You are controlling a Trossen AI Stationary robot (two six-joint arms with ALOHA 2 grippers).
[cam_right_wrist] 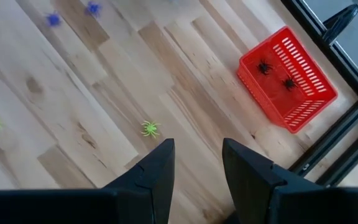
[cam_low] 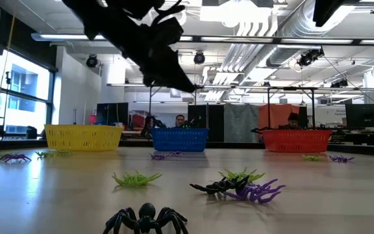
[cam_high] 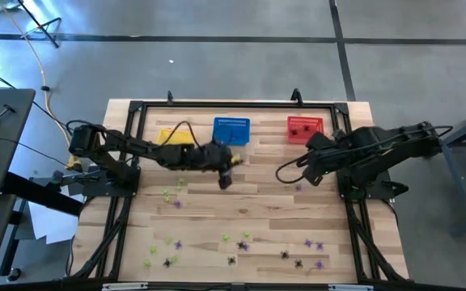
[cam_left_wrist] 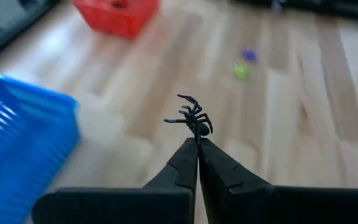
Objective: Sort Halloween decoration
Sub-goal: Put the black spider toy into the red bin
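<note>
My left gripper (cam_left_wrist: 198, 144) — fingers pinched on a spiky black plastic spider (cam_left_wrist: 193, 116), just beside blue mesh basket (cam_left_wrist: 17, 146) | right gripper (cam_right_wrist: 197, 163) — fingers part open, empty.

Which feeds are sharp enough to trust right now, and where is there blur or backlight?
Left wrist view: black spider in the left gripper is sharp, blue basket and table behind blurred. Right wrist view: red basket crisp. Low view: left arm a dark silhouette against ceiling lights; nearest black spider slightly soft.
</note>
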